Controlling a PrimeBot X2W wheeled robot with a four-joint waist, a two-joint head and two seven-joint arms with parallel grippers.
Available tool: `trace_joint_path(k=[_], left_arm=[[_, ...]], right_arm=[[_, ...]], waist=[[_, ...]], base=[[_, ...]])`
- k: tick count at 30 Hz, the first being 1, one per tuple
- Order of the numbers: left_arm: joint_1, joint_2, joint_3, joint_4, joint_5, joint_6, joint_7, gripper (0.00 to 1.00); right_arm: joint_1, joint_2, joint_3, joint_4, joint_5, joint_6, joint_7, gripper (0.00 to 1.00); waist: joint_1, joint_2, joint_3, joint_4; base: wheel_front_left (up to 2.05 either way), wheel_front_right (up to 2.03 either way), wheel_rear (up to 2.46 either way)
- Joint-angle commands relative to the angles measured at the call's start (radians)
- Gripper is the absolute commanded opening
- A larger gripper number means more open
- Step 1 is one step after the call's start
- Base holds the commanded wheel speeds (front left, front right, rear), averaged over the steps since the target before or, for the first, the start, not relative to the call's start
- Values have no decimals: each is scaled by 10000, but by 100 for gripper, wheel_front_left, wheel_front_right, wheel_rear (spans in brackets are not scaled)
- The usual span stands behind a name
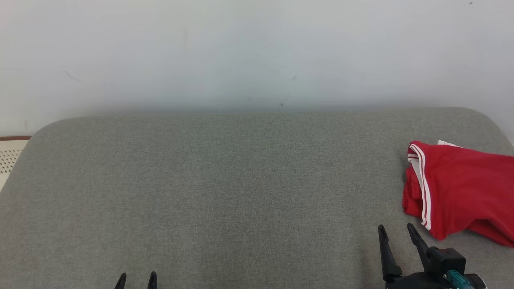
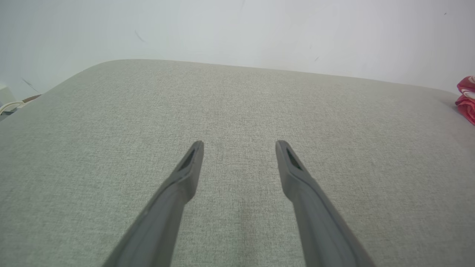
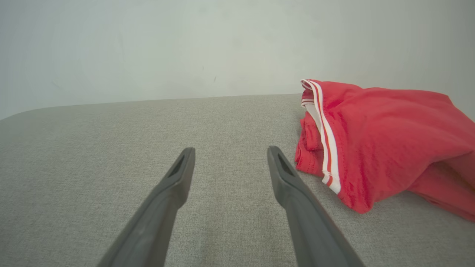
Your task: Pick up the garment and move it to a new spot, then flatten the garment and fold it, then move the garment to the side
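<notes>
Garment, red with white stripes along one edge, lies crumpled at about four o'clock on the grey fabric-covered worktop, running past the right edge of the head view with nothing gripping it. Right hand sits at five o'clock just beside the cloth's near left corner, its two dark fingers spread wide, empty and not touching the fabric. Left hand shows at seven o'clock, well apart from the cloth, spread wide with nothing between its fingers; a pale wall stands at twelve.
</notes>
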Motion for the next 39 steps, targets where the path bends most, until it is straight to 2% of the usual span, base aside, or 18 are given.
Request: trace_joint_path(k=[1, 23, 39], left_arm=[[225, 6, 53, 43, 21, 54, -5, 100], [303, 4, 92, -324, -48, 197, -4, 100], [254, 5, 70, -294, 52, 230, -4, 100]], right_arm=[[130, 5, 36, -67, -75, -11, -39, 100], [650, 314, 109, -717, -49, -11, -39, 100], [535, 262, 372, -451, 21, -11, -39, 100]], waist=[[1, 1, -30, 22], [1, 1, -128, -38], [1, 1, -19, -82]], base=[[0, 0, 0], [0, 0, 0], [0, 0, 0]])
